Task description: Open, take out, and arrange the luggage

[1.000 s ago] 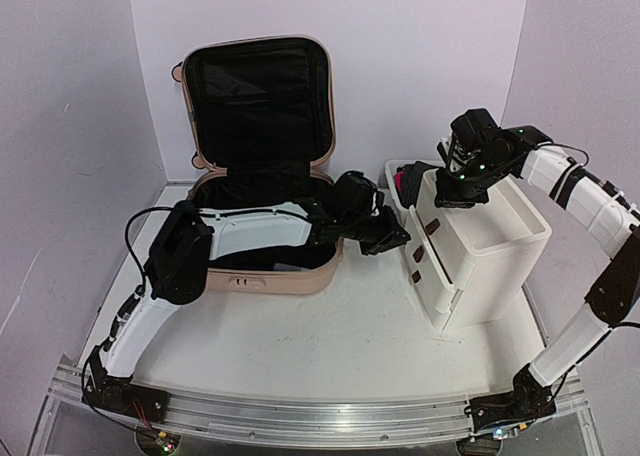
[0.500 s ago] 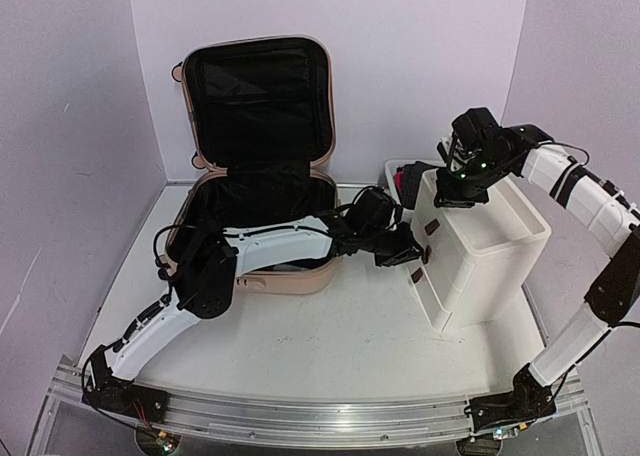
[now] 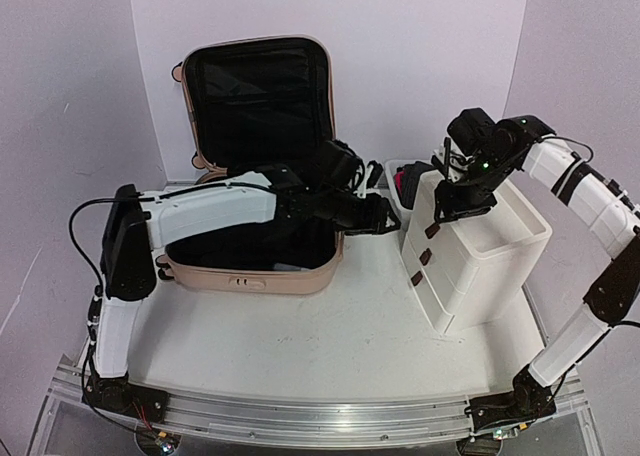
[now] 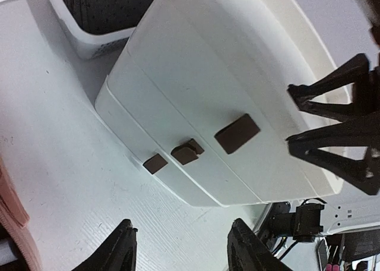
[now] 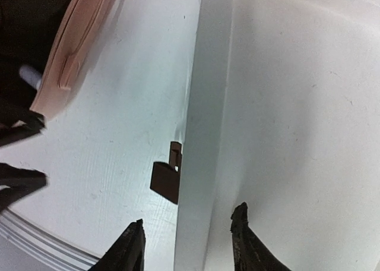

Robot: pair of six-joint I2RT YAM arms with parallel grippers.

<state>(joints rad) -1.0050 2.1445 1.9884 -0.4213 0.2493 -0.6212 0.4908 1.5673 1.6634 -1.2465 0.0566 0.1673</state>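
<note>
The luggage [image 3: 262,274] sits open at ten o'clock on the counter [image 3: 330,326], lid [image 3: 256,96] upright; left gripper [image 3: 385,222] hovers at its three o'clock, jaws apart and empty; right gripper [image 3: 462,202] tops the drawer cabinet [image 3: 480,266], jaws likewise spread (holding nothing); best lower the left slowly to the cabinet front

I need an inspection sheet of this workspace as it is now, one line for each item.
Surface: white table, no spill seen.
Job's things: pink luggage open, lid upright, black lining showing.
Clutter: white drawer cabinet; white basket behind it, dark and pink contents.
Grippers: left gripper open, empty, facing the cabinet front; right gripper open, empty, over the cabinet's top front edge.
Cables: black cable loops off the left arm.
Surroundings: pale walls; metal rail at near edge.
</note>
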